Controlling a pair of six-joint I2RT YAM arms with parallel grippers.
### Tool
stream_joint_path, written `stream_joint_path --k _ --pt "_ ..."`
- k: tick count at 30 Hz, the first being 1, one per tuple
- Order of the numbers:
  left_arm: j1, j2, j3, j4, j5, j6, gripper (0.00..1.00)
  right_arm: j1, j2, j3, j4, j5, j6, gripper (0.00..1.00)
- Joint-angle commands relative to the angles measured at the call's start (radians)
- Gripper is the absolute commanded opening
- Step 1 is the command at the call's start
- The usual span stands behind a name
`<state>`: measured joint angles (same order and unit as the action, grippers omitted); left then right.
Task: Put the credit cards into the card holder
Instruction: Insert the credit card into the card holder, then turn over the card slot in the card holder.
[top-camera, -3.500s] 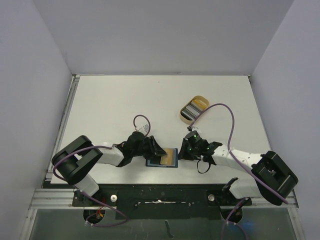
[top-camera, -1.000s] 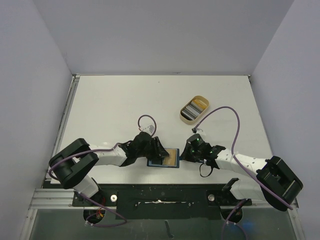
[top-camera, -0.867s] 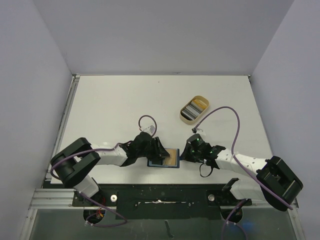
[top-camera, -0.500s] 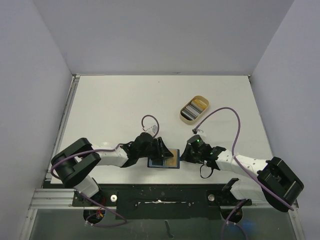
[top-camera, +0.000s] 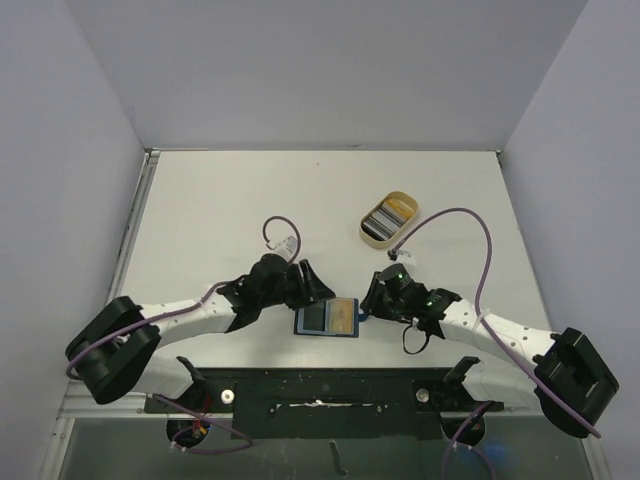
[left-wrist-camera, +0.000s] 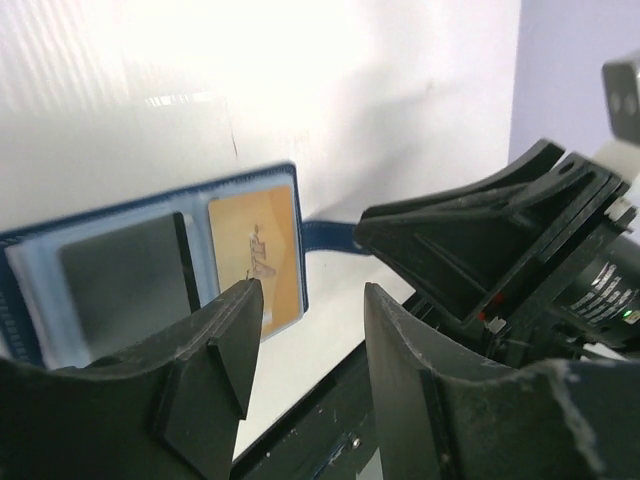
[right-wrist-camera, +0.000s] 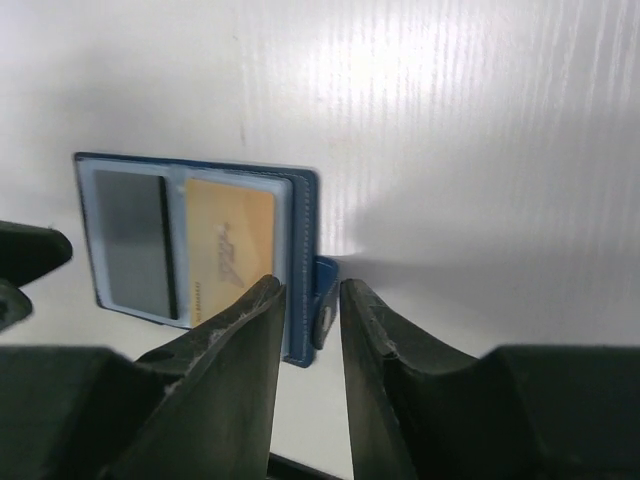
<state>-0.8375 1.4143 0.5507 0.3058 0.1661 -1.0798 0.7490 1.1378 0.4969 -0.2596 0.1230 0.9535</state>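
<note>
Left gripper (left-wrist-camera: 308, 296) is seen with its 2 fingers well apart and nothing between them, poised just above the left part of the card holder (right-wrist-camera: 300, 215). The right gripper (right-wrist-camera: 311, 287) is parted only by a narrow gap. The holder's small strap tab (right-wrist-camera: 322, 300) shows through that gap, but no grip on it is seen.

The card holder is laid open and flat on the table (top-camera: 220, 210), close to the near edge and about midway along it. Its pale inner pockets face up. 1 dark card (right-wrist-camera: 133, 235) is seated in the left pocket and 1 tan card (right-wrist-camera: 228, 250) in the right.

The remaining credit cards (top-camera: 388, 214) are kept in a tan oval dish (top-camera: 372, 236), well apart from the holder and right of the table's middle. They appear to be stood on edge side by side, though that is too small to be sure of.

The cards are judged to be light, thin, stiff and slick. A pinch across the 2 faces at an exposed upper edge is likely to serve best, since a card lying flat offers little to seize. Neighbouring cards may be dragged up with it.

The holder is judged soft and light, apt to slide or fold shut. It is best pinned at an outer edge or the tab while a card is slid in.
</note>
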Motion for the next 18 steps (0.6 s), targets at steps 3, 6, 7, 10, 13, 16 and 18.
stream_joint_path --k 3,6,7,10,13,16,18 --pt "0.097 -0.168 -0.026 -0.157 -0.056 0.082 0.46 0.026 -0.034 0.098 -0.021 0.018 -0.016 0.31" --pt "0.141 -0.182 -0.045 -0.157 -0.015 0.094 0.47 0.051 -0.004 0.127 -0.006 0.010 -0.019 0.30" --pt "0.151 -0.181 -0.051 -0.149 0.003 0.095 0.47 0.060 0.010 0.137 0.000 0.009 -0.018 0.29" --pt "0.181 -0.166 -0.074 -0.105 0.088 0.083 0.50 0.088 0.058 0.161 0.026 0.005 -0.017 0.29" --pt "0.193 -0.146 -0.083 -0.060 0.141 0.073 0.52 0.115 0.102 0.185 0.040 0.004 -0.023 0.29" --pt "0.193 -0.136 -0.086 -0.057 0.135 0.080 0.53 0.125 0.156 0.198 0.026 0.021 -0.021 0.29" --pt "0.196 -0.125 -0.089 -0.056 0.142 0.083 0.54 0.125 0.177 0.194 0.021 0.033 -0.020 0.28"
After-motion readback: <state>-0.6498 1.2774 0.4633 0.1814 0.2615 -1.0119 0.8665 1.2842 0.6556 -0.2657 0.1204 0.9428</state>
